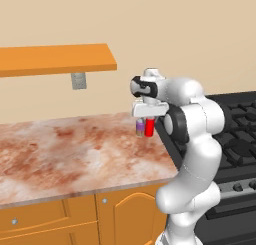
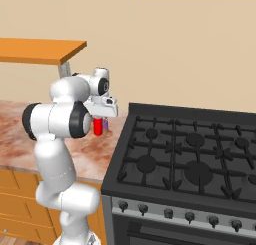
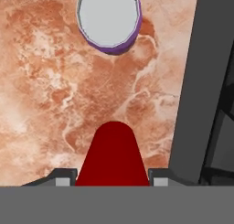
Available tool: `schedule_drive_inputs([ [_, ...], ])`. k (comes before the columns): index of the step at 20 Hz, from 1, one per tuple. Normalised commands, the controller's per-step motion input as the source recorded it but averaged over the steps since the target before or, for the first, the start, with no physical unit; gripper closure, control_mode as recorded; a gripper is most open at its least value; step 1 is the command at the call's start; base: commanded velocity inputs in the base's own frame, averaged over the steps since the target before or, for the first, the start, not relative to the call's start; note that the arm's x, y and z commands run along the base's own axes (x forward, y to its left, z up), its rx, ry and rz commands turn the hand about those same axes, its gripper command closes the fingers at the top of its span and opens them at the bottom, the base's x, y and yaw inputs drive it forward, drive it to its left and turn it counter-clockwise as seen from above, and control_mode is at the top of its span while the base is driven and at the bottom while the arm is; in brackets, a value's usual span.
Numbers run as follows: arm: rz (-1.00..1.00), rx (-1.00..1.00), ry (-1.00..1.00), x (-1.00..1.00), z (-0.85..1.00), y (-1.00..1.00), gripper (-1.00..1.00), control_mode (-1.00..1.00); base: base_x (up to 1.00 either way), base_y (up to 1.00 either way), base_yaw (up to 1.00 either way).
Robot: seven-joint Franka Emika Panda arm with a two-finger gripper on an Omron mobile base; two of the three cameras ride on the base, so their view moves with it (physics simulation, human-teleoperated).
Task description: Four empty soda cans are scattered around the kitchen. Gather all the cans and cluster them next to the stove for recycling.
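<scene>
A red soda can (image 1: 149, 127) is gripped upright between the closed jaws of the gripper (image 1: 148, 120), which is pointed straight down over the marble counter (image 1: 65, 149) close to its right-hand end. In the hand view the red can (image 3: 113, 154) is seen rising between the two finger tips, with the mottled counter surface below it. A purple soda can (image 1: 140, 126) is stood upright on the counter just beside the red one, on the side toward the back wall; whether the two touch cannot be told. In the hand view its silvery top (image 3: 109, 17) is seen ahead of the held can, apart from it. The stove (image 2: 190, 159) is set immediately to the right of the counter, its dark edge (image 3: 196, 90) near the red can, and its black grates are bare. An orange wall shelf (image 1: 55, 59) is mounted above the counter, with a small grey wall outlet beneath it. Orange cabinet doors (image 1: 75, 219) are seen below the counter edge. The arm's own white links are placed between the base cameras and part of the stove front.
</scene>
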Motion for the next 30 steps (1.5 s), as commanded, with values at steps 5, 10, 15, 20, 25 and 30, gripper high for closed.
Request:
schedule_drive_inputs([
  [5,0.0,0.0,0.0,0.41,-0.48,0.0,1.0,-1.0,0.0,0.0,0.0],
  [10,0.0,0.0,0.0,0.34,-0.37,0.0,1.0,-1.0,0.0,0.0,0.0],
  [15,0.0,0.0,0.0,0.29,-0.31,0.0,1.0,-1.0,0.0,0.0,0.0],
  [20,0.0,0.0,0.0,0.25,-0.28,0.0,1.0,-1.0,0.0,0.0,0.0],
  [25,0.0,0.0,0.0,0.04,-0.26,0.0,1.0,-1.0,0.0,0.0,0.0],
  [30,0.0,0.0,0.0,0.0,-0.38,0.0,1.0,-1.0,0.0,0.0,0.0],
])
